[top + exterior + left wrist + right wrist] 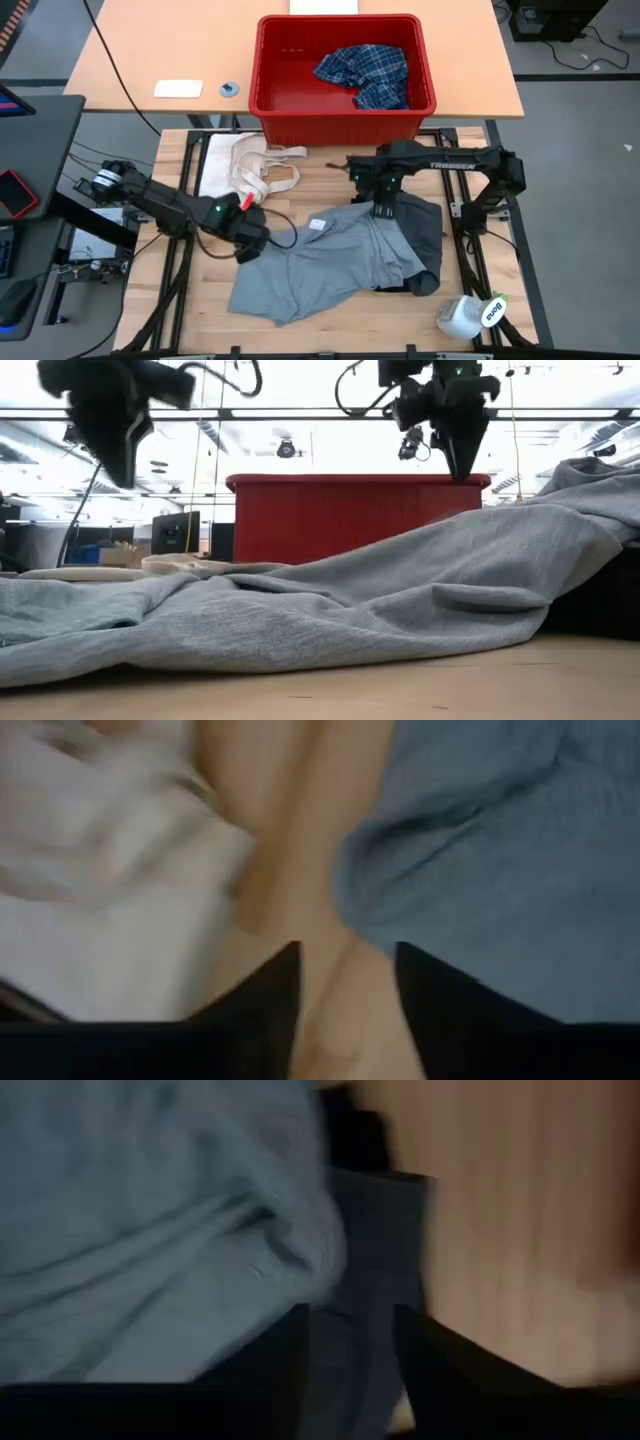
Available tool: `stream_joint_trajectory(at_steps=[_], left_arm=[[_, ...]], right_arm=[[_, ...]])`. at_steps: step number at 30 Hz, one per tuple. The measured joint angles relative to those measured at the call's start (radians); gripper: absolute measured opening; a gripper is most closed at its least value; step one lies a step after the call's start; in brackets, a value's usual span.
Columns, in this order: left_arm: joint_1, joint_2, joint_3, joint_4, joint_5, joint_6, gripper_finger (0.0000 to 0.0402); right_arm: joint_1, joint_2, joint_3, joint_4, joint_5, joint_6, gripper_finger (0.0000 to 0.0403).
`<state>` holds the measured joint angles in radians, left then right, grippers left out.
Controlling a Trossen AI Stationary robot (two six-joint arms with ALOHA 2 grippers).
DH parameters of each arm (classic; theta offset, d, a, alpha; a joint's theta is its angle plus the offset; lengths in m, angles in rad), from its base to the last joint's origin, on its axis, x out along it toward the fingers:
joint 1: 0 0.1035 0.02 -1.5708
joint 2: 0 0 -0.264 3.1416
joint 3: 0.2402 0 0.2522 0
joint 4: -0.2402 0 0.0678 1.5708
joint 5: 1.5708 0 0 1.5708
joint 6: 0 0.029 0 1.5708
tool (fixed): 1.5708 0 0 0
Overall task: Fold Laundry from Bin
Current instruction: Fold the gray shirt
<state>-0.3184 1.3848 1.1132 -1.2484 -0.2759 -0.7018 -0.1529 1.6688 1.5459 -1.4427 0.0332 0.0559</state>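
A light grey garment [330, 260] lies spread on the wooden table, partly over a dark grey one [425, 235] at its right. The red bin [345, 125] stands at the far edge with a blue-and-white plaid shirt [365, 72] inside. My left gripper [252, 228] hangs open above the table, just off the grey garment's far left edge [400, 870]. My right gripper [385, 210] hangs open, pointing down, over the garments' far edge, with dark grey cloth [375, 1250] below its gap. In the low view both grippers [120, 460] [465, 470] stand clear above the cloth.
A cream-white cloth with strap loops [245, 165] lies at the far left of the table, close to my left gripper. A white bottle [470, 315] lies at the near right corner. Bare wood shows along the near edge and at the left.
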Motion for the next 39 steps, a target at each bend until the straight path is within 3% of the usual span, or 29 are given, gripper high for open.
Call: stream_joint_trajectory(at_steps=[4, 9, 16, 21, 27, 39], left_arm=[[0.031, 0.0, 0.098, -0.083, -0.05, 0.017, 0.0256], [-0.04, 0.009, 0.185, 0.265, 0.043, 0.069, 0.0299], [-0.198, 0.211, 0.184, 0.634, 0.057, 0.044, 0.0278], [-0.237, 0.388, 0.183, 0.732, 0.081, -0.001, 0.0255], [-0.316, 0.511, 0.183, 0.796, 0.135, -0.014, 0.0224], [-0.389, 0.568, 0.184, 0.879, -0.082, 0.118, 0.0184]], right_arm=[[-0.065, -0.014, 0.036, -0.033, 0.014, 0.056, 0.0195], [-0.009, -0.083, 0.101, -0.015, -0.059, 0.137, 0.0203], [0.24, -0.16, 0.057, 0.086, 0.047, 0.338, 0.0199], [0.387, -0.176, -0.02, 0.231, 0.158, 0.499, 0.0199], [0.504, -0.176, -0.083, 0.302, 0.181, 0.653, 0.0199], [0.639, -0.176, -0.116, 0.339, 0.266, 0.859, 0.0198]])
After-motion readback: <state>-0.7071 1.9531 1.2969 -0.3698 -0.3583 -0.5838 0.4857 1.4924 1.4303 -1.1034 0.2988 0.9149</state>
